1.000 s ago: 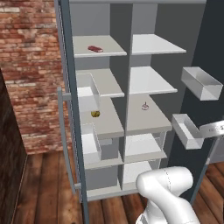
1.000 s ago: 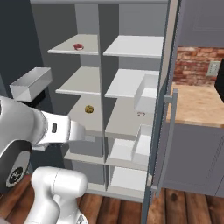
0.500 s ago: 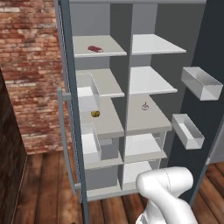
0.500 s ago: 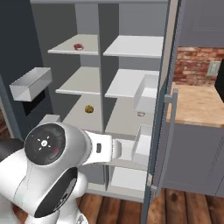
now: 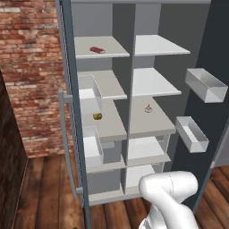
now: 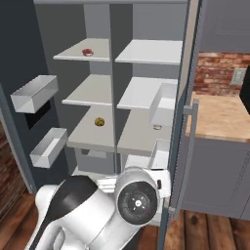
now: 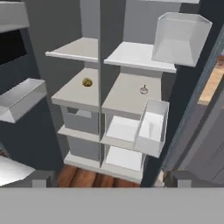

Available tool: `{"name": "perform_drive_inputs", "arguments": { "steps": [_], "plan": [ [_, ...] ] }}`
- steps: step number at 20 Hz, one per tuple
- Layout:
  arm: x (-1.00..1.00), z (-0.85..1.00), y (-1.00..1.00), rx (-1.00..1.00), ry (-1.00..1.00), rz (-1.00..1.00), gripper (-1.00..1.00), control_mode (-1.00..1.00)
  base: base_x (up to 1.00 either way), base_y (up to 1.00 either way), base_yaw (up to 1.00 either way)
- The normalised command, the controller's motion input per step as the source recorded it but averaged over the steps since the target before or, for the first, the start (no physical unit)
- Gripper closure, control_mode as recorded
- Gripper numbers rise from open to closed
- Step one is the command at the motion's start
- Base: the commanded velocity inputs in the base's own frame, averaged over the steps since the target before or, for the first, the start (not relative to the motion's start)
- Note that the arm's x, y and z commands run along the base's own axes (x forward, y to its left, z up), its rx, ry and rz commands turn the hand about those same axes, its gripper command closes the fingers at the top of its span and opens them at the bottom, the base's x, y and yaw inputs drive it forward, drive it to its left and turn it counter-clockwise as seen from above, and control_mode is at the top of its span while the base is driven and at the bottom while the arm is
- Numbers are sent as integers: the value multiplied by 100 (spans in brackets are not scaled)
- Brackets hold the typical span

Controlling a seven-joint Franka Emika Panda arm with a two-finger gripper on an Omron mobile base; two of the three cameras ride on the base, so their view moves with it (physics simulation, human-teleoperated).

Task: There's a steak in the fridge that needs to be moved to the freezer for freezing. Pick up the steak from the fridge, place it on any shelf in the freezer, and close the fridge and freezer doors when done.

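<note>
Red steak (image 5: pixel 97 50) is seen on a top shelf (image 5: pixel 117 50), toward twelve o'clock, well apart from the spread gripper (image 7: pixel 105 179). Steak is shown by both base views, fingertips (image 7: pixel 40 178) by the hand view.

Tiny white-pink item (image 5: pixel 148 108) unidentifiable

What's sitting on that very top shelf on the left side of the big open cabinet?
A small dark red steak lies flat on the top shelf of the left half, toward the left, alone. In the right base view it shows as a small reddish spot. The shelf's back corners are dim.
</note>
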Motion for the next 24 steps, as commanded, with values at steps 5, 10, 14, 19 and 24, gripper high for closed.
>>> {"name": "perform_drive_inputs", "arguments": {
  "steps": [5, 10, 14, 19, 24],
  "plan": [
    [15, -32, -81, 8, -5, 27, -100, -100, 0, 0, 0],
    [39, -30, -70, 9, -6, 30, -100, -100, 0, 0, 0],
    [47, -29, -48, 10, -1, 29, -100, -100, 0, 0, 0],
    [23, -49, -26, 22, -12, 35, -100, -100, 0, 0, 0],
    [29, -55, -22, 22, -6, 23, -100, -100, 0, 0, 0]
  ]
}}
